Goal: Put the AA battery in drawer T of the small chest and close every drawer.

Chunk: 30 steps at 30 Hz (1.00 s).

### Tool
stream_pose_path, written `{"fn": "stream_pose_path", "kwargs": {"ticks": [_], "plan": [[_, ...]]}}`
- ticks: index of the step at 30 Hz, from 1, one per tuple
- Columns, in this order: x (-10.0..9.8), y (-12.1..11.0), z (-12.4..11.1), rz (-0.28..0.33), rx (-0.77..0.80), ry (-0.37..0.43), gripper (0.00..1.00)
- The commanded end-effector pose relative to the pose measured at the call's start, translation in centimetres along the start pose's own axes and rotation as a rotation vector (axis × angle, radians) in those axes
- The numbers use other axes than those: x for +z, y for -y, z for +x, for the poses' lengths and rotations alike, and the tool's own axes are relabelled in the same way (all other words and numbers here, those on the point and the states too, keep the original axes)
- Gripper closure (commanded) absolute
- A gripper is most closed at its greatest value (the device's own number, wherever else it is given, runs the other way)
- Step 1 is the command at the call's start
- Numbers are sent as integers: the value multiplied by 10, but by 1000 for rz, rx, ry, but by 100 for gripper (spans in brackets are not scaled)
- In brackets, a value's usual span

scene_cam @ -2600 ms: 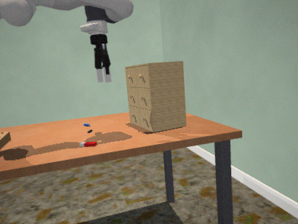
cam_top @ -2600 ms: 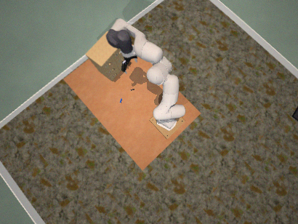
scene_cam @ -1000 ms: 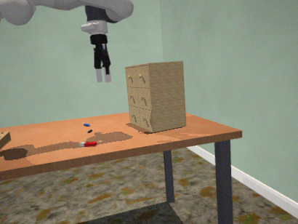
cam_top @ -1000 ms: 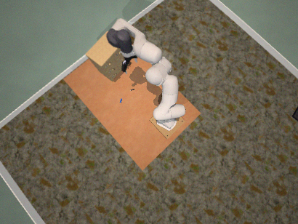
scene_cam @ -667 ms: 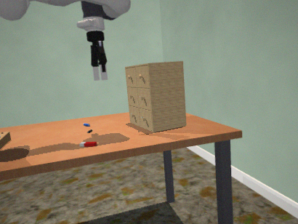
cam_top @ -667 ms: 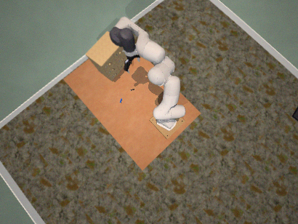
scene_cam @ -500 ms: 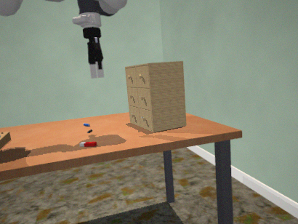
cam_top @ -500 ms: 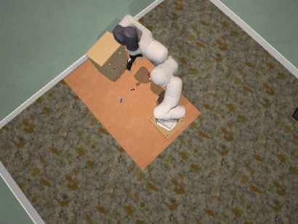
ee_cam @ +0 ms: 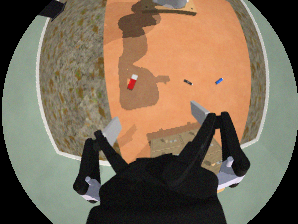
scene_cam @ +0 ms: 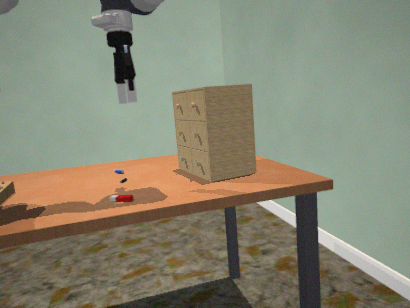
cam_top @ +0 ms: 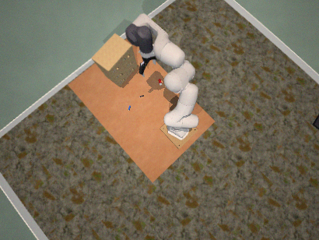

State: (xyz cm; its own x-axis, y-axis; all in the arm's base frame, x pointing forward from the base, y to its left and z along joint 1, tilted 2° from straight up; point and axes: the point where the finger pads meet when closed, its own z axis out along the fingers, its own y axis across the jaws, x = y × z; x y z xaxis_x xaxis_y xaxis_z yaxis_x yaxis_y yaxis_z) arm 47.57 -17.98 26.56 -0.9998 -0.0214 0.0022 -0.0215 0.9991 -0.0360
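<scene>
Carpeted room (cam_top: 241, 164), green walls (scene_cam: 325, 75)

An orange-brown table (cam_top: 128, 132) stands on a floor (cam_top: 233, 175) covered in speckled grey-brown carpet. The table has dark grey legs; 2 of them show in the side view, 1 at the near corner (scene_cam: 306, 250) and 1 farther back (scene_cam: 231, 240). Pale green walls (scene_cam: 325, 100) meet in a corner behind the table. A white strip (scene_cam: 350, 255) runs along the bottom of the wall.

A tiny blue thing (cam_top: 128, 107) lies on the table. A tiny black thing (cam_top: 141, 95) lies near it, but they do not touch. Both are too small to name.

A dark shape (cam_top: 316, 124) sits on the carpet at the right edge of the top view.
</scene>
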Motion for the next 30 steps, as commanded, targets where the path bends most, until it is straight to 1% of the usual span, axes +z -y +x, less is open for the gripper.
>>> {"fn": "stream_pose_path", "kwargs": {"ticks": [1,3,5,7,9,10,11,13,14,17,18,20,21,24,25,30], "plan": [[3,0,-2,8,-23,8,0],[12,4,-8,42,-12,28,0],[28,13,-19,104,5,68,0],[28,13,-19,104,5,68,0],[48,27,-35,184,22,136,0],[48,27,-35,184,22,136,0],[58,36,-45,225,29,182,0],[58,36,-45,225,29,182,0],[67,44,-54,263,32,235,0],[67,44,-54,263,32,235,0],[74,53,-64,295,33,293,0],[74,53,-64,295,33,293,0],[81,60,-74,318,30,357,0],[81,60,-74,318,30,357,0],[85,65,-83,329,25,423,0],[85,65,-83,329,25,423,0]]}}
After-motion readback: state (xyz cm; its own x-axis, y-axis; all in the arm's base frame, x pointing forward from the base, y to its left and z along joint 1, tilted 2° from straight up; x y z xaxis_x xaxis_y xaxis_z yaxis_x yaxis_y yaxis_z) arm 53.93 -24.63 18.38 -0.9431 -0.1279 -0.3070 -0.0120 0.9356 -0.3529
